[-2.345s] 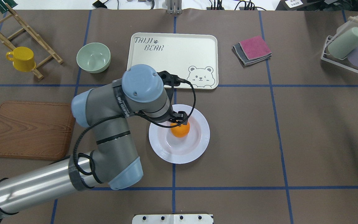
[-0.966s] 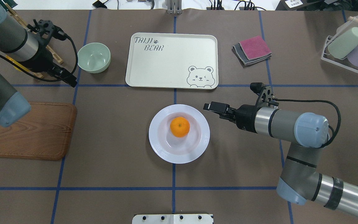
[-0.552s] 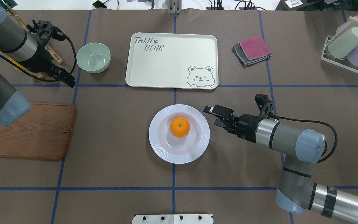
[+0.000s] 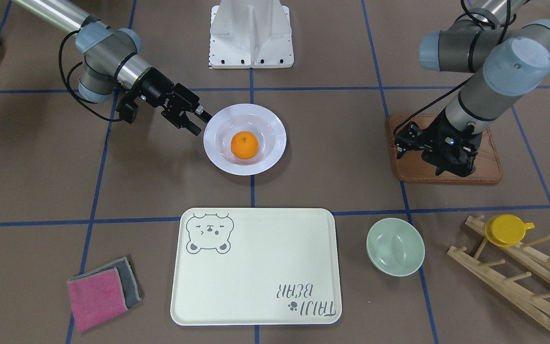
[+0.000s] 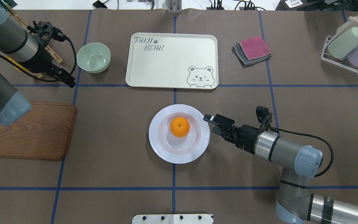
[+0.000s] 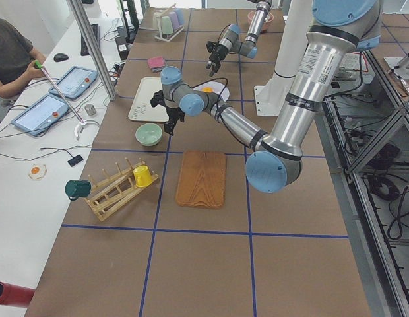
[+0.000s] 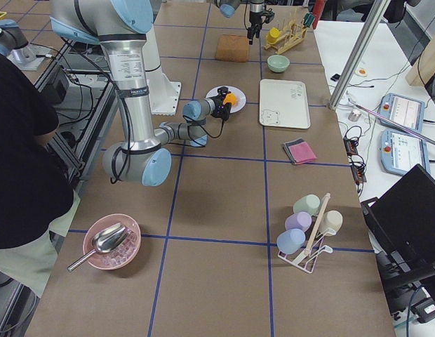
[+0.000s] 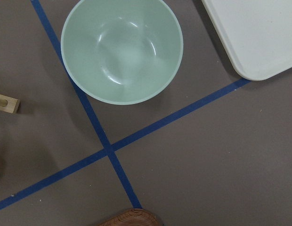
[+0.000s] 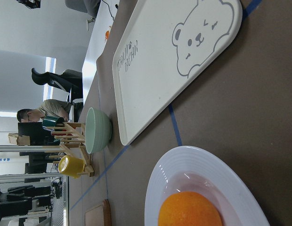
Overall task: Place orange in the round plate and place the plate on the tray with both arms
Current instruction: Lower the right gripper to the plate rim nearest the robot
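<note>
The orange lies in the middle of the white round plate, which stands on the table just in front of the cream tray. My right gripper is open, its fingertips level with the plate's right rim. From the front view the same gripper reaches the rim of the plate with the orange beyond it. The right wrist view shows the orange close ahead. My left gripper hangs far off, near the green bowl; its jaws are open.
A pale-green bowl stands left of the tray and a wooden board lies at the left. Folded cloths lie right of the tray. A rack of cups stands far right and a wooden rack with a yellow cup far left.
My left arm has drawn back from the plate to the far left, leaving the orange in it. The right arm came in and has moved down to the plate's right rim.
</note>
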`<state>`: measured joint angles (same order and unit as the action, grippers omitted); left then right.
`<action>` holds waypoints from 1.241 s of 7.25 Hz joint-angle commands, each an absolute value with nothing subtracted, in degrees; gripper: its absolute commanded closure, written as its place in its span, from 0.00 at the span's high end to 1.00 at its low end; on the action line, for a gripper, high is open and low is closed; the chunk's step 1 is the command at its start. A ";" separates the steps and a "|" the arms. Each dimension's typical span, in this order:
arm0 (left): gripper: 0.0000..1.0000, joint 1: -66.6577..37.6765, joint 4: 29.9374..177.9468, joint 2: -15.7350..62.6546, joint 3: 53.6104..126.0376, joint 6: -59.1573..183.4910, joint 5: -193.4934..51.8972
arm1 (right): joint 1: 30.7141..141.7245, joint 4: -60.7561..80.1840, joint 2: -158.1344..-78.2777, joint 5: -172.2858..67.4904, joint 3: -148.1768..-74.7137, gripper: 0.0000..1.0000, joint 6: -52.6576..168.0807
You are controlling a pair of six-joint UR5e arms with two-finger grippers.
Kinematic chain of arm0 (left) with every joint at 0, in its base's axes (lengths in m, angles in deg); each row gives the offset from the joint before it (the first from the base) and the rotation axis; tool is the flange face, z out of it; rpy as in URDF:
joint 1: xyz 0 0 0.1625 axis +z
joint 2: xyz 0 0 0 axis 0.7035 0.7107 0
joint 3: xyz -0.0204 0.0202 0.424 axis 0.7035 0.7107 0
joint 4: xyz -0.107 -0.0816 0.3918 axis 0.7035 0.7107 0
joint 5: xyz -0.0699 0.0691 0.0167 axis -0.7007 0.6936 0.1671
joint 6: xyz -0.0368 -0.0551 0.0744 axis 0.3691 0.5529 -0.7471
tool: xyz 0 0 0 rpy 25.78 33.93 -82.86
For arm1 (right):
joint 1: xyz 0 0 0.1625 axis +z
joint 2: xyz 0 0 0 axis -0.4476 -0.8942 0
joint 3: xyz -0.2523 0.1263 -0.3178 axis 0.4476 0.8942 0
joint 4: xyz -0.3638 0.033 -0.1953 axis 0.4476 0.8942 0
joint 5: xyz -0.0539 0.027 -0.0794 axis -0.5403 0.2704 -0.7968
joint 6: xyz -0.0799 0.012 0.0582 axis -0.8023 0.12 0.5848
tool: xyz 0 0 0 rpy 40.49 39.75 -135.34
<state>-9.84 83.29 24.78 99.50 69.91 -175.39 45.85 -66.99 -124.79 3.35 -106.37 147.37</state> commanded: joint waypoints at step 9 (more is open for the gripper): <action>0.99 -9.79 83.29 24.78 99.84 70.55 -175.47 | 42.14 -66.59 -123.20 2.72 -102.56 0.97 151.69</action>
